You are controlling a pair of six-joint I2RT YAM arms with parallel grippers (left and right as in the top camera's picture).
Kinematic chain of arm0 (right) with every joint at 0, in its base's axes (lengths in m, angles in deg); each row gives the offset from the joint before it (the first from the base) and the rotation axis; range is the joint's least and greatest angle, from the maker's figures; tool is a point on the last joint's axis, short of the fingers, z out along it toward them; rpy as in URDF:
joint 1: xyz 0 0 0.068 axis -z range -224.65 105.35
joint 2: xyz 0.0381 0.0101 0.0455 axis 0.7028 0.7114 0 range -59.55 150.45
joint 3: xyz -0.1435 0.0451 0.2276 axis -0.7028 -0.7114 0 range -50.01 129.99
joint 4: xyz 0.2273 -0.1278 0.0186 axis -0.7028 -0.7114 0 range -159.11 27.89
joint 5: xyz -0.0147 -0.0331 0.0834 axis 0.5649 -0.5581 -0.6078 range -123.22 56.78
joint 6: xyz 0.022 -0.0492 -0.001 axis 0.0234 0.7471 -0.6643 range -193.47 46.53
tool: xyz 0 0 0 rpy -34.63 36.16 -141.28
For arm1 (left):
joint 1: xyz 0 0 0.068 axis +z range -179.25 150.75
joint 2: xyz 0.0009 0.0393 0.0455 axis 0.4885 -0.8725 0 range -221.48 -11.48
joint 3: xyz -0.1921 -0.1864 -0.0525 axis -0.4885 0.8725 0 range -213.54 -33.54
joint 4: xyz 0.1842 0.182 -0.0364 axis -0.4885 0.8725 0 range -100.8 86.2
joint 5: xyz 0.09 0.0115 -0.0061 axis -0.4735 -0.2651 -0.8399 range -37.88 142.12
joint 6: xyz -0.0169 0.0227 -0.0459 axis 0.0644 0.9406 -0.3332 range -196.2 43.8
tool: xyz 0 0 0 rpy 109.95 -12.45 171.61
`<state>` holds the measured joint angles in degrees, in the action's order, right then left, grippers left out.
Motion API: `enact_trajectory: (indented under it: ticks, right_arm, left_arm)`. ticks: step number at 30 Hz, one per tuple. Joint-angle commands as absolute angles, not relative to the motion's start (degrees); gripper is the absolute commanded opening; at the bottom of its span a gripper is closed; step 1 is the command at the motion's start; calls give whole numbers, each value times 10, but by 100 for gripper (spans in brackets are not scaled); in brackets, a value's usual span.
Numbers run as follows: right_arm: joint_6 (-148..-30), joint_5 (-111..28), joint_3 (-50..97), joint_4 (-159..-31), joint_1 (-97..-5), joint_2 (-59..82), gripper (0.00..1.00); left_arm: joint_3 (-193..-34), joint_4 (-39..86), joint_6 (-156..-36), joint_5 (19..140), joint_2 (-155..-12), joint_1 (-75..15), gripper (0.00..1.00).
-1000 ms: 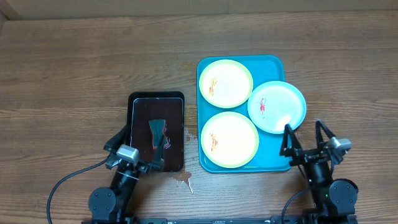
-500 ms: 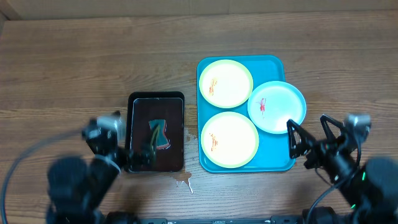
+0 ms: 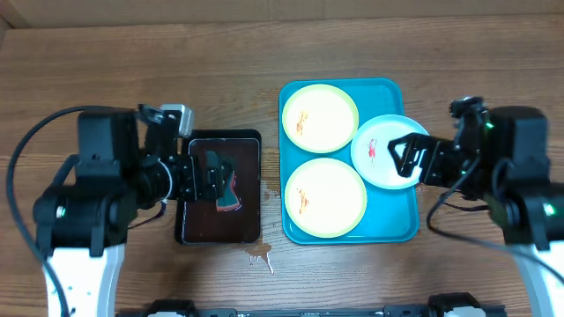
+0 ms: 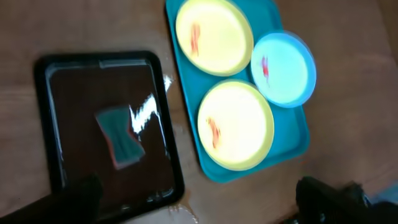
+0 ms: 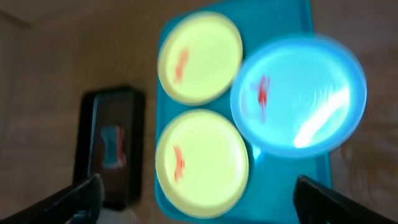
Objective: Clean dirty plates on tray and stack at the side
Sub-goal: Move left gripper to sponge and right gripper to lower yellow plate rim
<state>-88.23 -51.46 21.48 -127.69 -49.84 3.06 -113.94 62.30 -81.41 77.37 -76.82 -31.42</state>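
Note:
The turquoise tray (image 3: 388,229) holds three plates. A pale yellow-green plate (image 3: 319,118) lies at its far end, a second one (image 3: 325,197) at its near end, and a light blue plate (image 3: 379,145) overlaps the right rim. All three carry orange-red smears. My right gripper (image 3: 407,158) is open and empty, high above the blue plate. My left gripper (image 3: 207,180) is open and empty, high above the black tray (image 3: 189,231). The right wrist view shows the blue plate (image 5: 298,93) and both yellow-green plates (image 5: 199,56) (image 5: 202,158).
The black tray holds dark liquid and a teal sponge (image 3: 226,189), also seen in the left wrist view (image 4: 119,134). A small spill (image 3: 262,258) marks the wood near the black tray's front right corner. Bare wooden table surrounds both trays.
Both arms have risen from the table's front edge and swung forward. The left gripper now hangs over the black tray, the right over the blue plate. Plates and sponge have not moved.

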Motion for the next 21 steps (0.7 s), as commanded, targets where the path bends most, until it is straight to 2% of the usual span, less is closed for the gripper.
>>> enact_trajectory:
  ticks: [1,3,9,14,17,20,21]
  right_arm:
    - [-873,-528,203,-1291,-522,59,90]
    - [-883,-518,166,-1282,-548,72,82]
    - [-1010,-411,-7,-1148,-641,102,80]
    - [-1035,-389,-95,-1049,-647,156,73]
    - [-1014,-385,-97,-1005,-644,200,64]
    - [-979,-418,-96,-958,-647,243,47]
    - [-978,-418,-96,-952,-649,256,46]
  left_arm:
    - [-1153,635,-824,798,-796,-315,100]
    - [-1153,639,-822,798,-810,-315,100]
    - [-1153,640,-798,798,-823,-315,100]
    - [-1153,652,-783,757,-820,-315,100]
    - [-1153,659,-783,739,-820,-315,100]
    - [-1153,658,-783,732,-820,-315,100]
    - [-1153,658,-783,729,-819,-315,100]
